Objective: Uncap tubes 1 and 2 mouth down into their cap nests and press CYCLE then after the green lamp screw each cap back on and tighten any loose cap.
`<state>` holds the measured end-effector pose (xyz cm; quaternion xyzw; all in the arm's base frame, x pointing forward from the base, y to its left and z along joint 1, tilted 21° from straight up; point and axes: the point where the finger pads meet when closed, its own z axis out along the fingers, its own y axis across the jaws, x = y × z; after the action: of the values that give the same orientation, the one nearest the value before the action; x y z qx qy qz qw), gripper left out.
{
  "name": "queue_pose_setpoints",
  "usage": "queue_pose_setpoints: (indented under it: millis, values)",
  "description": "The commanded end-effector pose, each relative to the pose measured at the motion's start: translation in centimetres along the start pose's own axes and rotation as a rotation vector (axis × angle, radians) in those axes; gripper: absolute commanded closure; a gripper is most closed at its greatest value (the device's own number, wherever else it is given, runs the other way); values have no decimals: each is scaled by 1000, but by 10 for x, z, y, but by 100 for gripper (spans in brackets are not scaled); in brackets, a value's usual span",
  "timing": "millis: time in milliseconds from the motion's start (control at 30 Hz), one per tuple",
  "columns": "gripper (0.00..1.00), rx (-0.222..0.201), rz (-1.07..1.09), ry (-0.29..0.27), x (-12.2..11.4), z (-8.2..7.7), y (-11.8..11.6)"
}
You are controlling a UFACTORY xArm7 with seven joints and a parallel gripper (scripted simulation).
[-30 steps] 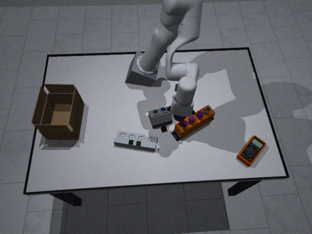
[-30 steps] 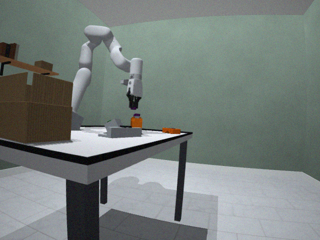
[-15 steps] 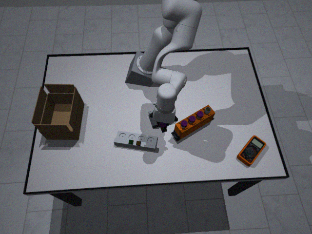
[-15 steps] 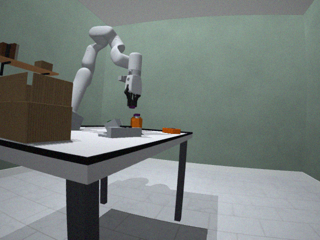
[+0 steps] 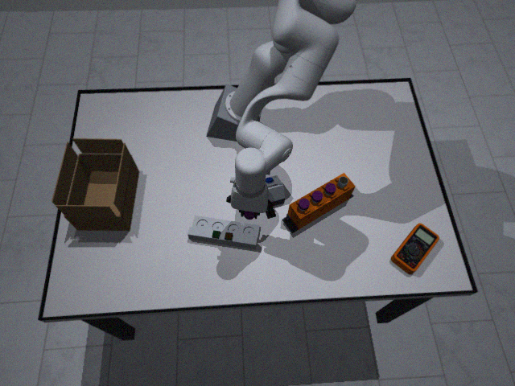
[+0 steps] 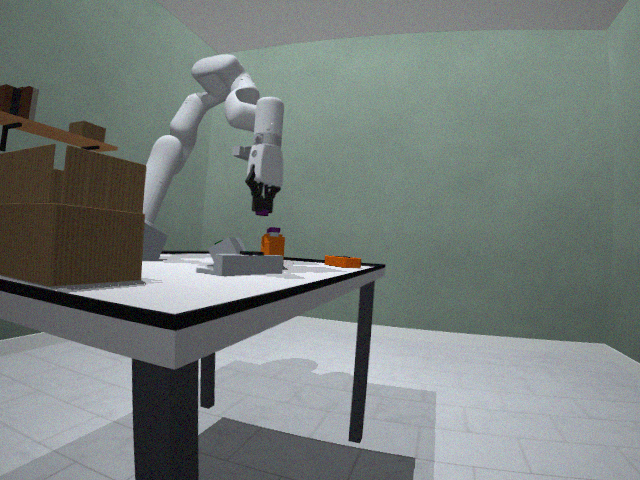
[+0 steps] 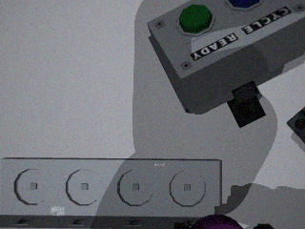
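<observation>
My gripper [image 5: 249, 213] is shut on a purple cap [image 5: 249, 215] and holds it in the air, above the table between the key housing [image 5: 276, 189] and the grey cap tray [image 5: 224, 232]. The cap shows at the bottom edge of the wrist view [image 7: 216, 222] and in the side view [image 6: 262, 210]. All nests of the tray [image 7: 110, 187] look empty, and its two lamps [image 5: 222, 235] look dark. The orange decapping station [image 5: 320, 201] carries three purple caps; the tube at its far right end [image 5: 342, 182] is bare and grey. The green READY key [image 7: 195, 18] and the blue CYCLE key [image 7: 243, 3] are unlit.
An open cardboard box [image 5: 96, 182] stands at the table's left side. An orange multimeter [image 5: 414, 248] lies near the front right corner. The arm's base [image 5: 226, 112] is at the back middle of the table.
</observation>
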<state>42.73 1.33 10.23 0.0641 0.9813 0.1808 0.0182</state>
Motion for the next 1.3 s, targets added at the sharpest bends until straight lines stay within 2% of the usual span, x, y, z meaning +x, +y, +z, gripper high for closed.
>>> queue_pose_setpoints:
  millis: [0,167,567,633,1067,1267]
  values:
    - [100,-6,0,1,-3,-1,-2]
    - [100,-6,0,1,-3,-1,-2]
    - [100,-6,0,1,-3,59,-2]
    - [100,-6,0,1,-3,59,-2]
    - [100,-6,0,1,-4,124,-1]
    - [100,-6,0,1,-4,127,-1]
